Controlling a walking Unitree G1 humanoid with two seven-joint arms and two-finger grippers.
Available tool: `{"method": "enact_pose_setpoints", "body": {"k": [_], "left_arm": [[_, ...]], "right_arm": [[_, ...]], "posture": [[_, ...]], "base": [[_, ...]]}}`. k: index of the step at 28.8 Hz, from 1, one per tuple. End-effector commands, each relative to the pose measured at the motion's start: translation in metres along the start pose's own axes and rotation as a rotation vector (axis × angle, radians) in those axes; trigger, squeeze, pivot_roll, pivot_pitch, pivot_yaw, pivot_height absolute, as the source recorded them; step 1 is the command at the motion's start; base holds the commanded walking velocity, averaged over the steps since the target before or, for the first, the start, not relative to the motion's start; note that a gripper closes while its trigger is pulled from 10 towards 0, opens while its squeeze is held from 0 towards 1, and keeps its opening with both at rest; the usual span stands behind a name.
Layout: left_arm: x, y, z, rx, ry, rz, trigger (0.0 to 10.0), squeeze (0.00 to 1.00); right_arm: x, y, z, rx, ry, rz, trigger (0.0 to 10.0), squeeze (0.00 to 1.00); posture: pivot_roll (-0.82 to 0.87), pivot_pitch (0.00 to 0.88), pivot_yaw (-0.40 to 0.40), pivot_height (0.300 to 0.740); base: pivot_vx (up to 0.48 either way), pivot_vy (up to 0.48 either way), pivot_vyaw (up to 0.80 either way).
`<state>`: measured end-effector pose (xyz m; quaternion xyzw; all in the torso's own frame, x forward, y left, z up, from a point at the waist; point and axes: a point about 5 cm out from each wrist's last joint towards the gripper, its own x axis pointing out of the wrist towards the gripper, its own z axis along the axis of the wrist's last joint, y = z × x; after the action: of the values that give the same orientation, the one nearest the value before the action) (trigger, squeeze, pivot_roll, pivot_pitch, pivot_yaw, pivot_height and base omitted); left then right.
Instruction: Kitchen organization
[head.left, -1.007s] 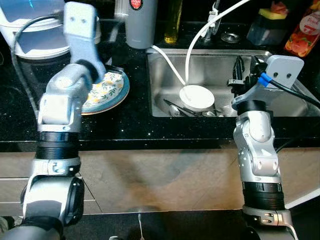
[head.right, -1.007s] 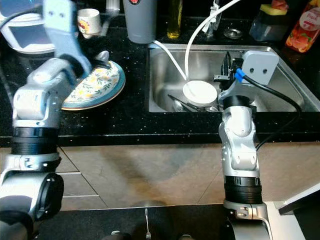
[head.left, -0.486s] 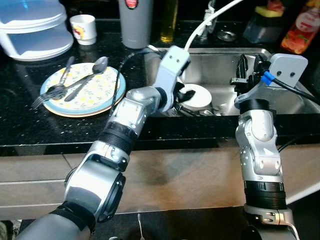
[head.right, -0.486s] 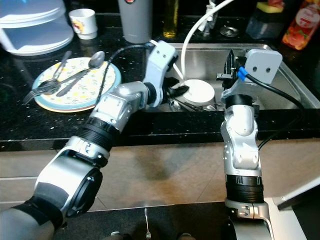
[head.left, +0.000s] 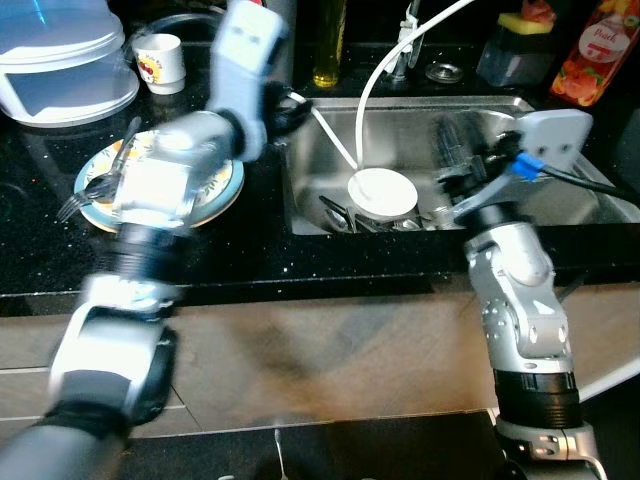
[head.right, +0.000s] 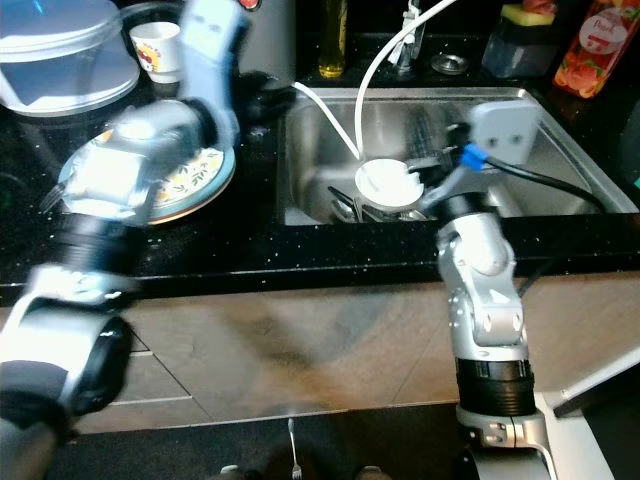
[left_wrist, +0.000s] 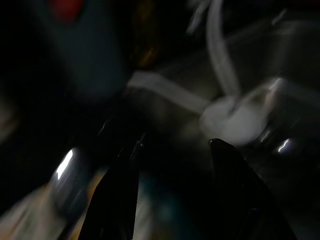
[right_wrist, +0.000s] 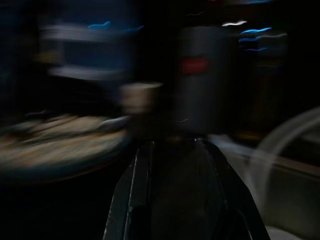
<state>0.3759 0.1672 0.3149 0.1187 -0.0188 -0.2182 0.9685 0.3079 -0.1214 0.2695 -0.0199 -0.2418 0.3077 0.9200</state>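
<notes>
Your left hand (head.left: 285, 105) has swung back from the sink (head.left: 400, 130) toward the plate (head.left: 215, 190), fingers apart, holding nothing. Right hand (head.left: 445, 165) is moving over the sink; grip unclear.

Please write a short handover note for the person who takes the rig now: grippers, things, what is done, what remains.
Left gripper: open, empty, above the counter between the floral plate and the steel sink.
Right gripper: over the sink, fingers too blurred to judge.
Done: a fork lies on the plate.
Left: round white dish and loose cutlery in the sink.
</notes>
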Motion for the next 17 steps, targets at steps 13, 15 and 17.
{"method": "enact_pose_setpoints", "body": {"k": [13,15,17], "left_arm": [[-0.003,0.043,-0.067,-0.085,0.351,0.147,10.0,0.00],[-0.003,0.043,-0.067,-0.084,0.354,0.150,10.0,0.00],[-0.002,0.047,-0.065,-0.070,0.353,0.162,10.0,0.00]], "right_arm": [[0.024,0.029,0.007,0.085,0.014,0.364,10.0,0.00],[0.024,0.029,0.007,0.083,0.016,0.367,10.0,0.00],[0.024,0.029,0.008,0.085,0.011,0.384,10.0,0.00]], "posture": [[0.12,0.095,-0.025,0.740],[0.12,0.095,-0.025,0.740],[0.11,0.098,-0.026,0.740]], "base": [[0.000,0.000,0.00],[0.000,0.000,0.00],[0.000,0.000,0.00]]}}
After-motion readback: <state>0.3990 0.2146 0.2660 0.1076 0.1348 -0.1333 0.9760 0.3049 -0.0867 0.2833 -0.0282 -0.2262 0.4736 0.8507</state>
